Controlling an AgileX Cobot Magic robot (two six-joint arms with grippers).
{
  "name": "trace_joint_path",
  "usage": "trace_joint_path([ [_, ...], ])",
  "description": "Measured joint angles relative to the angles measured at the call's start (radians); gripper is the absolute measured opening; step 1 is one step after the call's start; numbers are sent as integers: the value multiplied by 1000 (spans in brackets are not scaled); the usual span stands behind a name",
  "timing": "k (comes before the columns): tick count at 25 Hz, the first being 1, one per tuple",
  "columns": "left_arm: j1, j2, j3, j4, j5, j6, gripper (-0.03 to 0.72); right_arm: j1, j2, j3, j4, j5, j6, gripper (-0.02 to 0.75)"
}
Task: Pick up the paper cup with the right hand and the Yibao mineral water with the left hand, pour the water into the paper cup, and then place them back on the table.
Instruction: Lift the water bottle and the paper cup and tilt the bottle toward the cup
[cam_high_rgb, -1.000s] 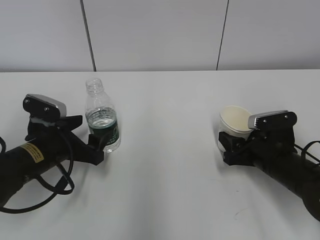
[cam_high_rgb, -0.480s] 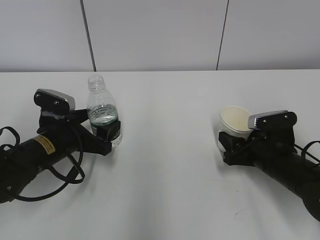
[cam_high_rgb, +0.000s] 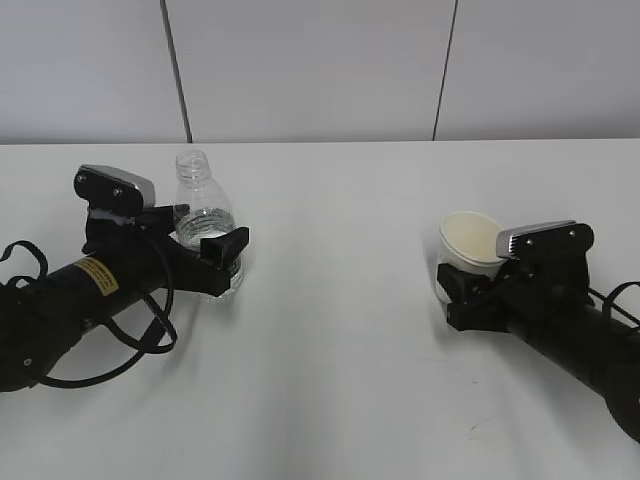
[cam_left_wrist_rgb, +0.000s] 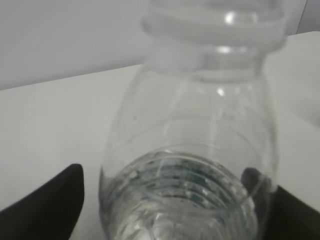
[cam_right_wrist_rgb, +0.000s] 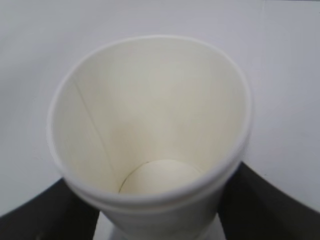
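The left gripper (cam_high_rgb: 212, 262) is open around the Yibao mineral water (cam_high_rgb: 205, 215); right gripper (cam_high_rgb: 452, 290) (mid-table) grasps the paper cup (cam_high_rgb: 468, 240).

on the plain white table (cam_high_rgb: 340, 340), the clear bottle (cam_high_rgb: 205, 215) wears a dark green label, the paper cup (cam_high_rgb: 470, 243) is off-white outside and cream inside, and both black arms carry silver-grey blocks, the left arm (cam_high_rgb: 70, 300) also bearing a yellow sticker.

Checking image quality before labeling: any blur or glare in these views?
Left wrist view: Yibao mineral water soft, its neck blurred, small glints on it. Right wrist view: paper cup evenly lit, slightly soft. Exterior view: sharp, faint shadows on the table.
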Motion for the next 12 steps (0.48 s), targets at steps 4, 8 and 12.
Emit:
trace_joint_path([
  [4,0,0,-5,1,0,-1,576,0,0,0,0,0,0,509],
  [8,0,0,-15,2,1,-3,575,0,0,0,-9,0,0,509],
  [12,0,0,-36,2,0,-3,575,0,0,-6,-44,0,0,509],
])
